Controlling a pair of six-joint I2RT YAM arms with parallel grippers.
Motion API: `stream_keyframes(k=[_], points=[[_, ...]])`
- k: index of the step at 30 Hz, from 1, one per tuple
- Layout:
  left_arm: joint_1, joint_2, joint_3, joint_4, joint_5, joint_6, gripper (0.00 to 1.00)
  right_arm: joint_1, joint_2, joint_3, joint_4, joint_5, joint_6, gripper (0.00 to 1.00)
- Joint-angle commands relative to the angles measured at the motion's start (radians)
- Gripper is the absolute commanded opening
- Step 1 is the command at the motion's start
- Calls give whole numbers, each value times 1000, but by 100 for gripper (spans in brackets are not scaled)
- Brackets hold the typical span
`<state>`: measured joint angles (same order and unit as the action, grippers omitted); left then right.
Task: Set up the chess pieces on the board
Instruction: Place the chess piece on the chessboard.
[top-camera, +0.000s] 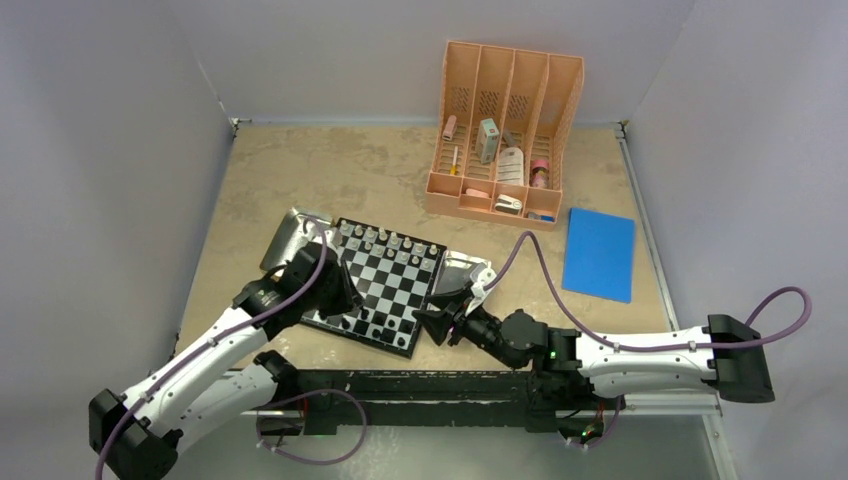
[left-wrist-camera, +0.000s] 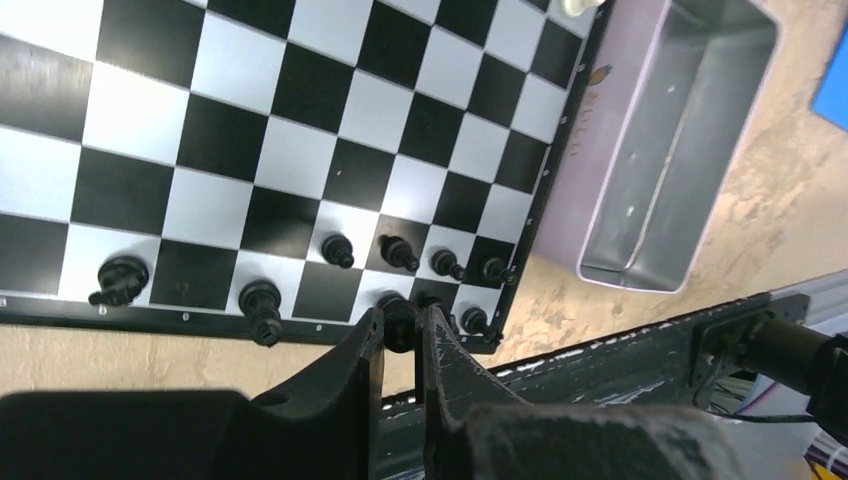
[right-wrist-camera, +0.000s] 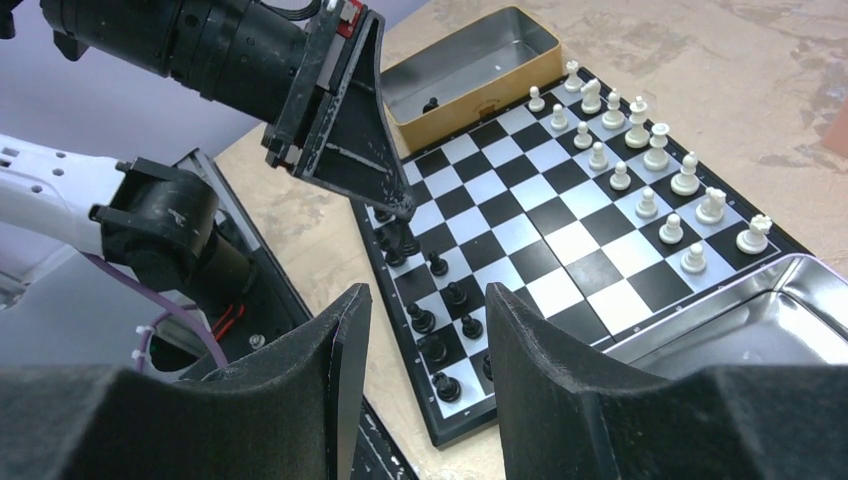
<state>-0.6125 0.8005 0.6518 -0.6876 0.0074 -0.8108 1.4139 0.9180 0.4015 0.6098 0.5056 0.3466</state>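
Left end effector (left-wrist-camera: 402, 320) pinches 1 black piece (left-wrist-camera: 399, 328) on glossy checkered board (left-wrist-camera: 300, 160).

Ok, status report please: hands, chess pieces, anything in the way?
Left hand shut on black piece at board's near edge. Right hand open, empty. White pieces set up; one stray piece in tin. Nothing seen blocking.

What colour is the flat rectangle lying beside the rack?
Blue. The flat rectangular mat shows best in the top external view.
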Motion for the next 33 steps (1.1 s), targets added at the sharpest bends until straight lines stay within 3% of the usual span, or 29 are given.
stream_keyframes(k=[1,7,15,22,33], points=[[-91,35,32,-83,-148,-147,0,2,-2,13,-1,8,-14,49],[-204,3,-22,-100,-289,-272,0,2,-22,13,-18,-2,-30,49],[-265,74,-38,-119,-357,-340,0,2,-31,20,-39,-9,-45,49],[-296,84,-37,-70,-424,-305,0,2,-24,19,-32,-5,-48,50],[-300,95,-86,14,-408,-272,0,3,-45,7,-38,3,-43,50]])
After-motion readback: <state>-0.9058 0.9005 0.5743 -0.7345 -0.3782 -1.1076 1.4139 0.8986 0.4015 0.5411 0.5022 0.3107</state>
